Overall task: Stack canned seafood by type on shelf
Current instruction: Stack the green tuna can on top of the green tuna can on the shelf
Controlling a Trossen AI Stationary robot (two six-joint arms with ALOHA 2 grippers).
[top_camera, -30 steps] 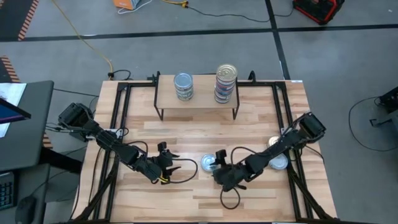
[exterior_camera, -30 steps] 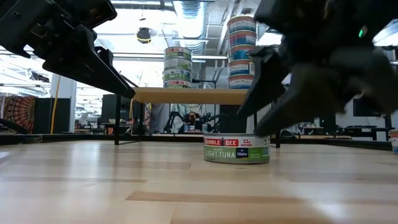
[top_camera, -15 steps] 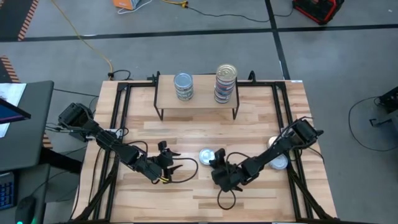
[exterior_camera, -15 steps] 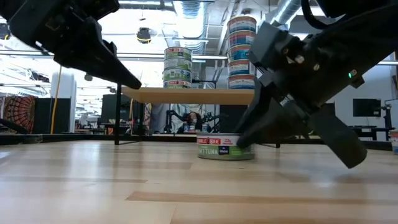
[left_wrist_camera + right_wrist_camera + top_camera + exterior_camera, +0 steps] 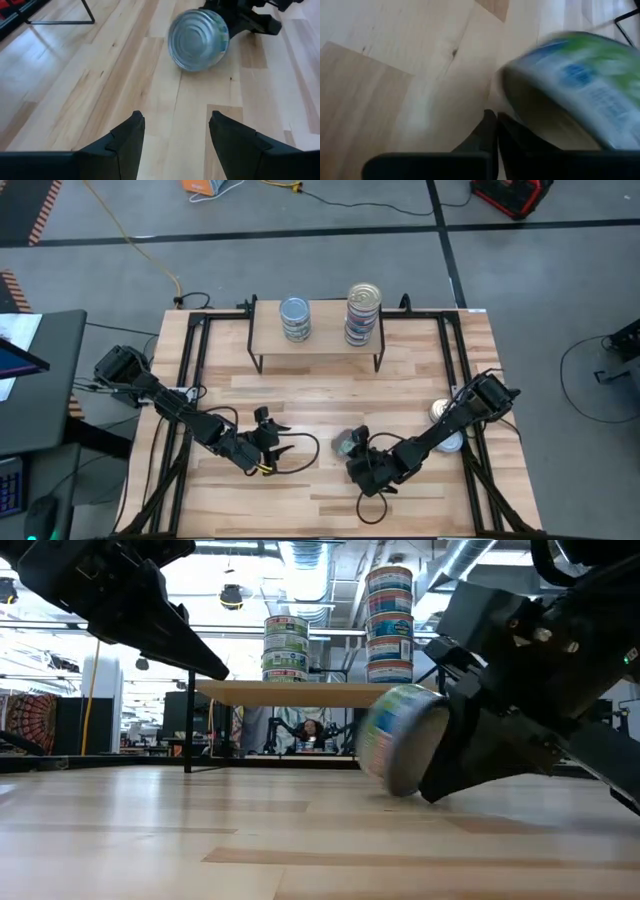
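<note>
One tin of canned seafood (image 5: 346, 443) with a green and blue label stands tipped on its rim (image 5: 400, 740) in the middle of the table. Its bare metal face (image 5: 198, 40) is turned toward my left gripper. My right gripper (image 5: 358, 450) is shut, low at the tin's right side. My left gripper (image 5: 283, 442) hovers open a little to the tin's left, holding nothing. The shelf (image 5: 320, 345) at the far edge carries two stacks of tins, the left one (image 5: 294, 318) shorter than the right one (image 5: 364, 310). My right gripper touches the tipped tin with its shut fingers (image 5: 492, 125), which reach low along the table to the tin's lower rim (image 5: 520, 107). The tin (image 5: 400, 740) is steeply tilted, leaning over the fingers with its rim at the table. Nothing sits between the fingers.
Two more tins (image 5: 441, 409) (image 5: 451, 442) lie flat near the table's right edge, beside my right arm. Black frame rails (image 5: 190, 370) run along the left and right sides. Bare wood lies between the shelf and the grippers.
A second ago the tin lay flat between my right gripper's open fingers. The gripper has shut without the tin between its fingers and moved a little toward the near edge. The tin first slid slightly toward the shelf, then tipped up onto its rim.
</note>
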